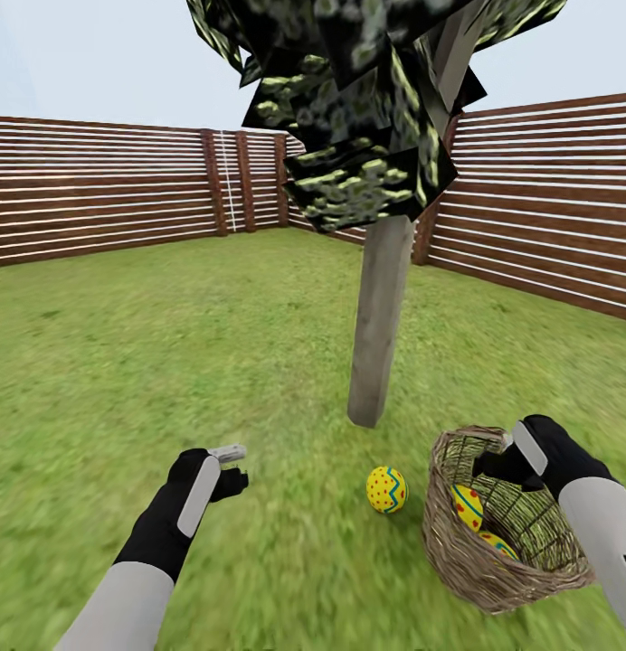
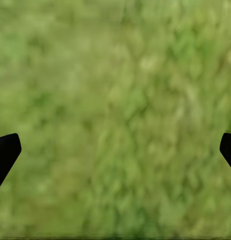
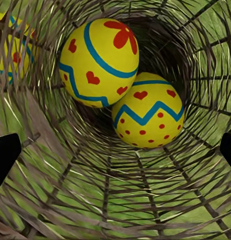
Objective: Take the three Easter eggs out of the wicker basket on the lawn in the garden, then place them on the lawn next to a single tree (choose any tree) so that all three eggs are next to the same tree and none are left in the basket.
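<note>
Both pairs of jaws stand wide apart and hold nothing. In the left wrist view the left gripper has its dark fingertips at the picture's opposite edges, with bare, bright green mottled lawn between them. The right gripper reaches into the round, light brown open-weave wicker basket, which stands upright on the grass at the near right. Two yellow Easter eggs rest inside it, touching each other: one with a blue zigzag band and red dots, one with blue bands, red hearts and a red flower mark. A third yellow egg with a blue zigzag and red dots lies on the lawn just left of the basket, near the foot of one tree with a slim pale grey-tan trunk and dark blocky leaf clumps. A brown horizontal-slat wooden fence rings the far side.
</note>
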You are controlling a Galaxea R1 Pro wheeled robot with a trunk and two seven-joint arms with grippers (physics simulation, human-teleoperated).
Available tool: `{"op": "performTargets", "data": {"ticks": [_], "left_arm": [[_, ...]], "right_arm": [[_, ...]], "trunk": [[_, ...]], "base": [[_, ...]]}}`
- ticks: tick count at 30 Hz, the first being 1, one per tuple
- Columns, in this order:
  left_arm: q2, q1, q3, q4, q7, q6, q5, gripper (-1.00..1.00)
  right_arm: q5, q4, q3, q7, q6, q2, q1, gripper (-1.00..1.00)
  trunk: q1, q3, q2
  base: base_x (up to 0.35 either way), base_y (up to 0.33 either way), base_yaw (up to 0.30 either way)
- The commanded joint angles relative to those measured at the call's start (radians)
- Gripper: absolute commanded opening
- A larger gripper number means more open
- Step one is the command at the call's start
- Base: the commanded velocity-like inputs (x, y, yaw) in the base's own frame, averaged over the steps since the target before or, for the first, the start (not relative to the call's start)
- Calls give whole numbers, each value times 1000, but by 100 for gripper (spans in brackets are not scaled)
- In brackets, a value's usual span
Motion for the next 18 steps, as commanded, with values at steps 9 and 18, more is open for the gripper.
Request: {"op": "performTargets", "data": {"ticks": [9, 18], "left_arm": [[-1, 0, 7, -1, 10, 27, 12, 100], [-1, 0, 32, -5, 9, 26, 11, 100]], "right_arm": [[-19, -2, 23, 1, 3, 2, 0, 100], [-19, -4, 21, 136, 2, 1, 0, 100]], "trunk": [[4, -36, -3], [8, -71, -5]], "base": [[0, 0, 0], [0, 0, 0]]}}
